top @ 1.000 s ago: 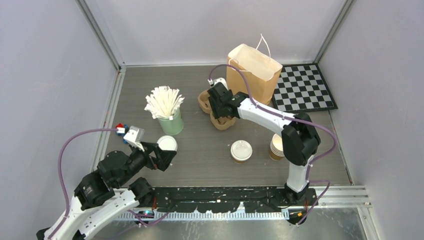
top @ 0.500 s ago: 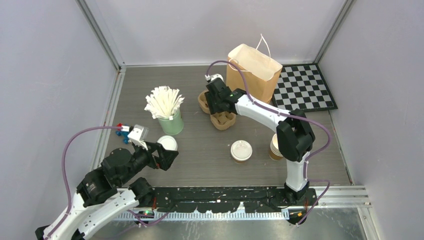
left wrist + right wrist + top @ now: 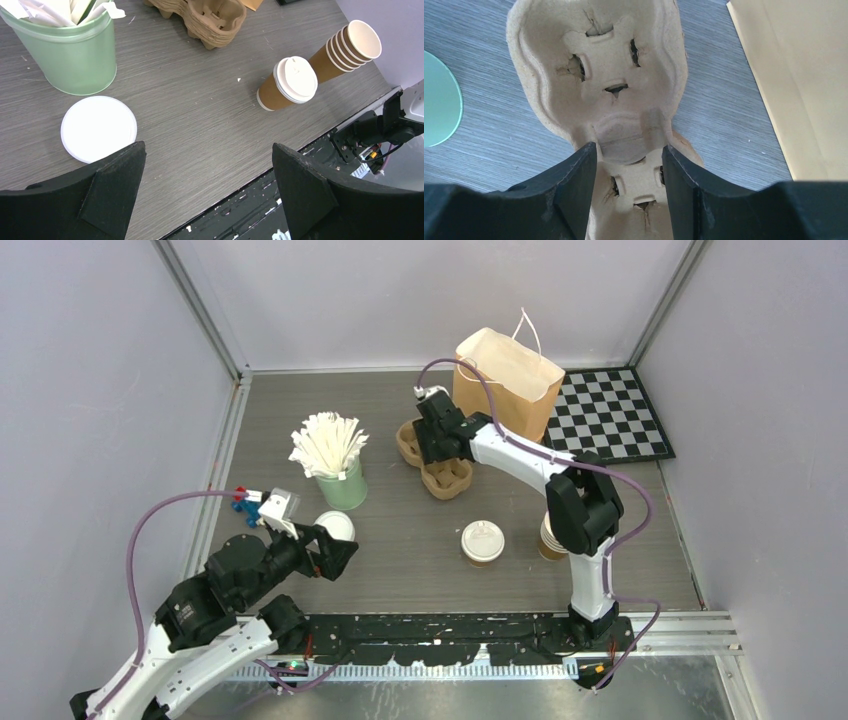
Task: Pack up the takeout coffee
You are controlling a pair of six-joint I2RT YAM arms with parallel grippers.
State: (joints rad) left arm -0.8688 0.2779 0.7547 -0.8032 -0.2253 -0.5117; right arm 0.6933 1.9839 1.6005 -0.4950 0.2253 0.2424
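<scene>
– Takeout coffee [image 3: 483,542], where does it stand?
– Upright on the tabletop [image 3: 400,560], lid on, near the front edge and just beside the stack of lidless cups [image 3: 552,530]. Neither of my pincers touches it; it is outside the bag
– Start with the big things, then
– The brown paper bag [image 3: 505,380] stands open at the back, with the chequered mat [image 3: 608,415] lying flat to its right. In front of the bag lies the pulp cup carrier [image 3: 609,65], its pockets bare. Left of that is the green tin [image 3: 340,490] full of white paper sticks [image 3: 327,445], and near the tin a loose white lid [image 3: 98,128] lies flat
– And your right pincer?
– My right pincer [image 3: 629,147] is down over the carrier, one finger on each side of its raised middle ridge. The fingers stand apart with the ridge between them; whether they press on it I cannot tell
– The left?
– My left pincer [image 3: 207,147] hangs high near the front left, spread wide, holding nothing, with the loose lid just ahead of it and the coffee well apart to its right
</scene>
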